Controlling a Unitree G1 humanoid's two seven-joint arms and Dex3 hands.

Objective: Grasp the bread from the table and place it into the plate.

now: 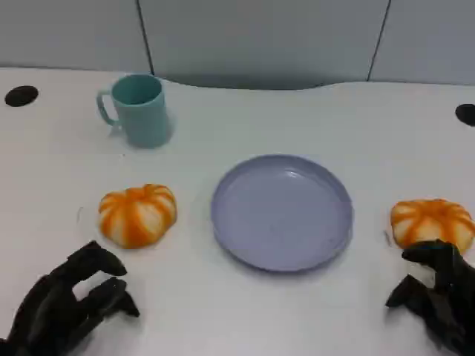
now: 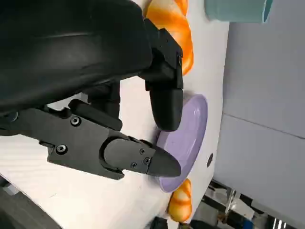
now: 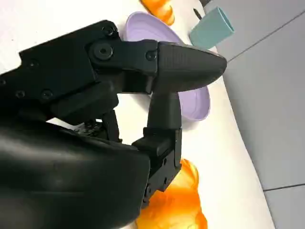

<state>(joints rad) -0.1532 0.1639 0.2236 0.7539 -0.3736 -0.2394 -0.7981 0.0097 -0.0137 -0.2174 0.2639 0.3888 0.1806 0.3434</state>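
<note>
Beside the purple plate (image 1: 282, 211), right bread (image 1: 433, 221) lay just ahead of the empty, spread right hand (image 1: 436, 300); left bread (image 1: 138, 213) sat farther from the empty, spread left hand (image 1: 70, 304).

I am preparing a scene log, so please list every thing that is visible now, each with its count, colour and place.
bread: 2, orange with white stripes; one left of the plate, one right of it, both on the table.
plate: 1, light purple, table centre, nothing on it.
mug: 1, teal, far left, behind the left bread.
table: 1, white.
left hand: 1, black, fingers apart, near the left bread, holding nothing.
right hand: 1, black, fingers apart, just before the right bread.
</note>
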